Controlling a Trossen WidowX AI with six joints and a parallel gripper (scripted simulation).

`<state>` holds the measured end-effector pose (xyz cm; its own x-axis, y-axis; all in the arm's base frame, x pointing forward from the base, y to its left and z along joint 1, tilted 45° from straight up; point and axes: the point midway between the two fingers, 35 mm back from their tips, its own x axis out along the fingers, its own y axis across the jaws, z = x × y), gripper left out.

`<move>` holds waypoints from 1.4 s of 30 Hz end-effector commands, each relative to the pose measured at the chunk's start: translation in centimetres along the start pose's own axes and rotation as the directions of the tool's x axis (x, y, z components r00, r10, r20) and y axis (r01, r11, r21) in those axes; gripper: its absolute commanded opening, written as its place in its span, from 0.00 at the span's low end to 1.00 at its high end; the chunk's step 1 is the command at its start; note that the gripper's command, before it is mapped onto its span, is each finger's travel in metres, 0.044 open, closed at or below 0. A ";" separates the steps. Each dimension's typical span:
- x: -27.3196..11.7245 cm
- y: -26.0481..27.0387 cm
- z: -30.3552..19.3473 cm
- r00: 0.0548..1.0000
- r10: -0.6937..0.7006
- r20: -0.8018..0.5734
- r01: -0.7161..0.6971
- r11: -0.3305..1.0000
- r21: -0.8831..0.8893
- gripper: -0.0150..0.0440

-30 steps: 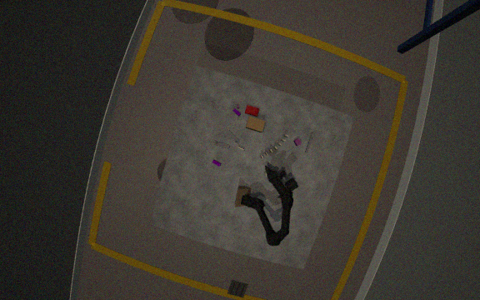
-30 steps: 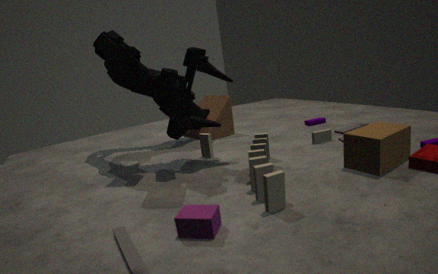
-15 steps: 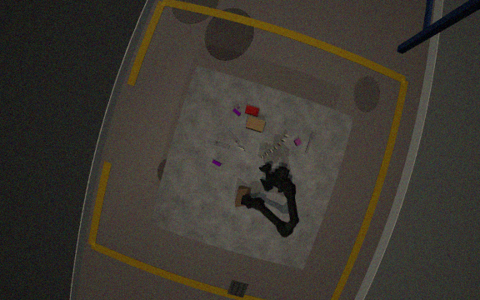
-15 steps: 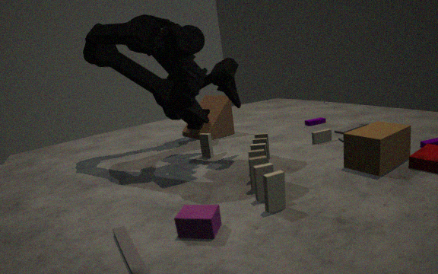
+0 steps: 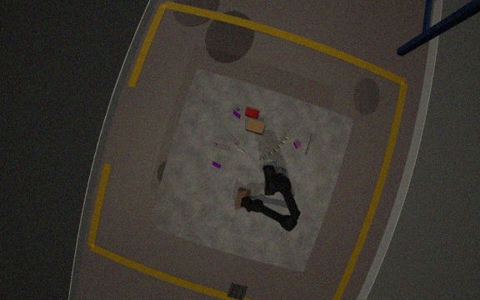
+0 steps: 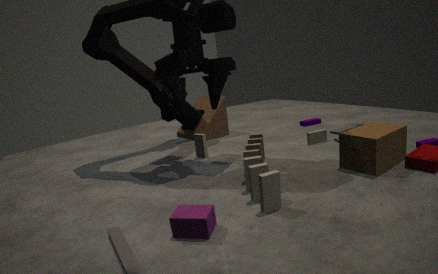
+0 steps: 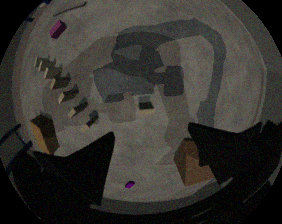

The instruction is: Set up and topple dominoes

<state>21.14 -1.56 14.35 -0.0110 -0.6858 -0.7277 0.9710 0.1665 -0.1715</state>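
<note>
The mottled grey bench (image 5: 207, 208) (image 6: 71, 224) (image 7: 142, 165) carries, in the overhead view, a red block (image 5: 252, 112) (image 6: 428, 157) toward twelve o'clock, a magenta block (image 5: 297, 144) (image 6: 192, 221) (image 7: 57, 29) toward two, and a brown wedge (image 5: 240, 199) (image 6: 217, 119) (image 7: 191, 165) toward six.

Pale dominoes (image 6: 270, 192) (image 7: 69, 95) upright in row, two apart

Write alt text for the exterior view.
A black arm's open hand hangs above a lone upright domino, beside a standing row of dominoes. Another domino lies on its side farther back. A magenta block sits in front, with a tan box and red block at right.
</note>
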 end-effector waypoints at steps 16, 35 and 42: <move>6.2 0.1 0.6 0.999 0.002 0.035 -0.003 1.000 0.016 1.00; 7.7 0.1 0.7 0.999 0.002 0.035 -0.003 1.000 0.016 0.69; 7.7 0.1 0.7 0.999 0.002 0.035 -0.003 1.000 0.016 0.44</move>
<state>21.22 -7.26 9.19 -0.0029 -0.7078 -0.7064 0.9753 0.1540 -0.1583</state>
